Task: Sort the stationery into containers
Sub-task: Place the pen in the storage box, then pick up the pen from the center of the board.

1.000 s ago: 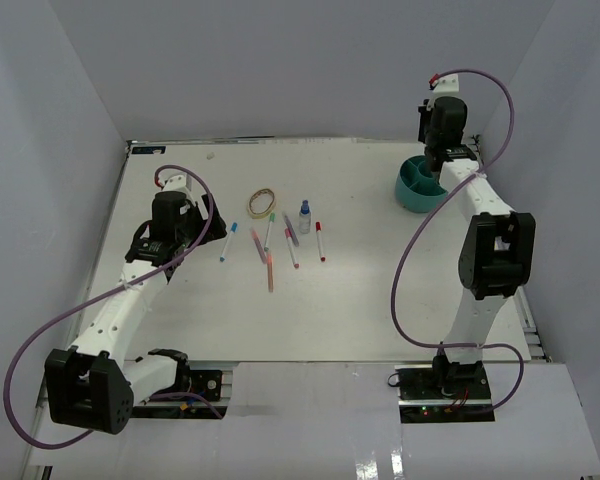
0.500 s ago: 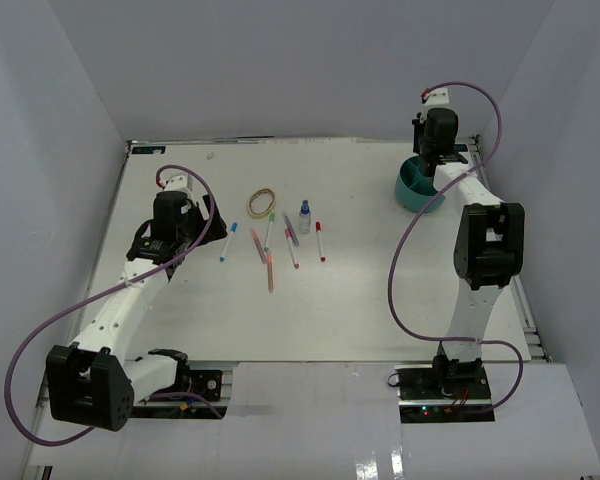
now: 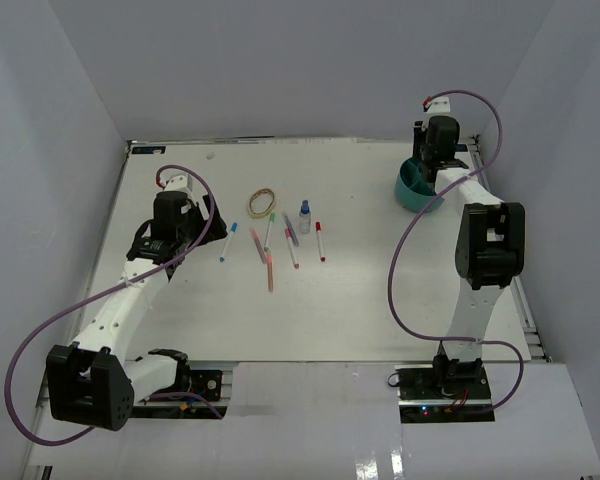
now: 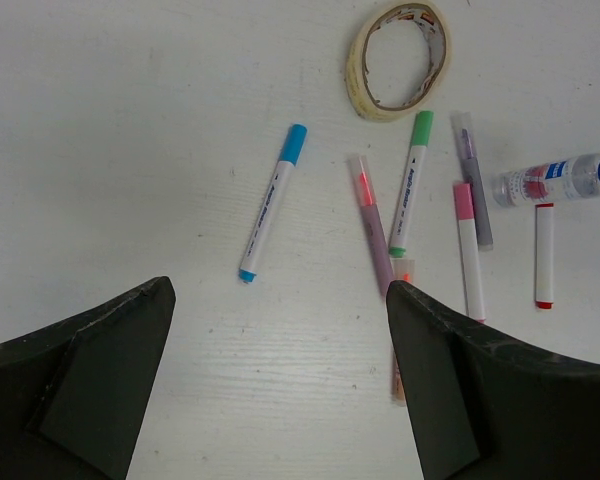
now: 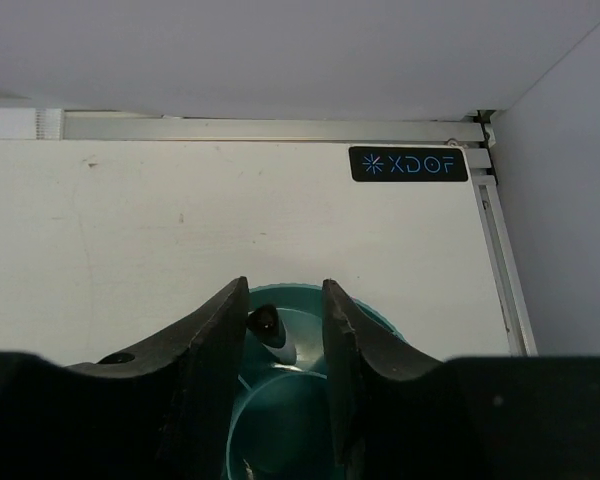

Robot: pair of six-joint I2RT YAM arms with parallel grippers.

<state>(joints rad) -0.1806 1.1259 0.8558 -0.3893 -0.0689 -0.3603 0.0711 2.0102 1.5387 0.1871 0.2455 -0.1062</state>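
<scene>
TOP EXTERNAL VIEW
Work surface: white table [image 3: 360, 300], enclosed by pale walls.
Container: round teal plastic organiser [image 3: 412, 190], at the far right corner of the table.
Right gripper [image 3: 435, 168]: directly above the organiser; finger gap not resolvable here.
Left gripper [image 3: 198, 226]: over the table, just left of the stationery group.
Stationery: lies mid-table, well apart from the organiser. Tan masking-tape roll [image 3: 263, 203] is farthest back, and the small clear blue-capped bottle [image 3: 304, 215] is to its right.

LEFT WRIST VIEW
Left gripper [image 4: 280, 290]: fingers wide apart, nothing between them but bare table.
Blue-capped white pen [image 4: 270, 205]: lies alone, left of the group; barrel print too small to read.
Tan masking-tape roll [image 4: 395, 60]: flat on the table, beyond the pens.
Green-capped white pen [image 4: 410, 180]: beside a mauve pen with clear cap [image 4: 373, 225].
Pink-capped white pen [image 4: 468, 250]: just beside a grey pen with clear cap [image 4: 475, 180].
Red-tipped white pen [image 4: 545, 255]: rightmost.
Small clear blue-capped bottle [image 4: 555, 180]: upright; label printed, not legible.
Peach pen [image 4: 400, 330]: partly hidden by the right-hand finger.

RIGHT WRIST VIEW
Right gripper [image 5: 284, 290]: fingers a narrow gap apart over the organiser.
Dark-tipped pale item [image 5: 270, 325]: inside the organiser, fills only part of the gap.
Round teal plastic organiser [image 5: 380, 315]: rim and inner dividing wall visible.
Black label plate [image 5: 408, 164]: at the table's far edge, white lettering reads "XDOF" after a star mark.
</scene>
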